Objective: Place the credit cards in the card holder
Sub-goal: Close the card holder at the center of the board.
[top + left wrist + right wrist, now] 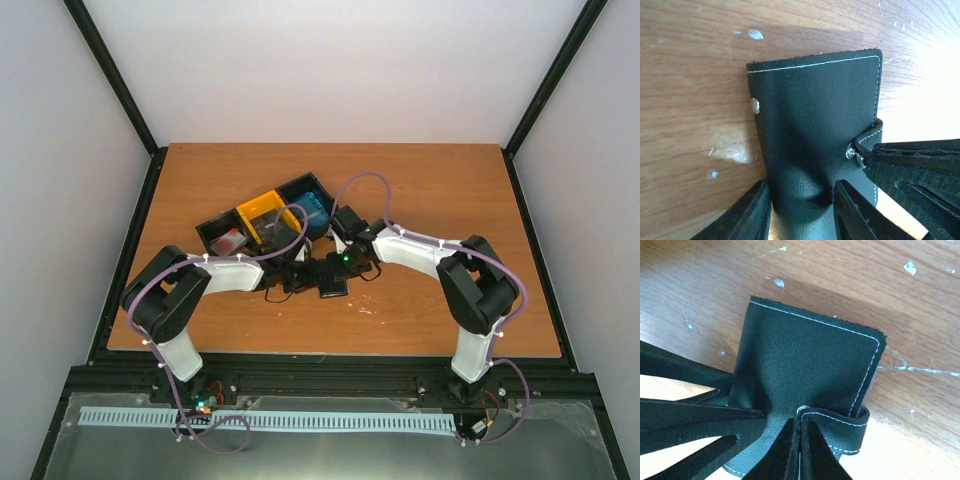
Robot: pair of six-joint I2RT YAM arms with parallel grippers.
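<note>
Tabletop (690, 100): card holder (815, 125) between left fingers (747, 215)

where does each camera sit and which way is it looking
top: fixed above and behind the robot, looking down at the table; left arm, right arm and tray show.
left wrist: on the left arm, looking down at the wallet; its left gripper is part open around it.
right wrist: on the right arm, facing the wallet; its right gripper is shut on the tab.
shared: both wrist views show the wallet and the other gripper.
</note>
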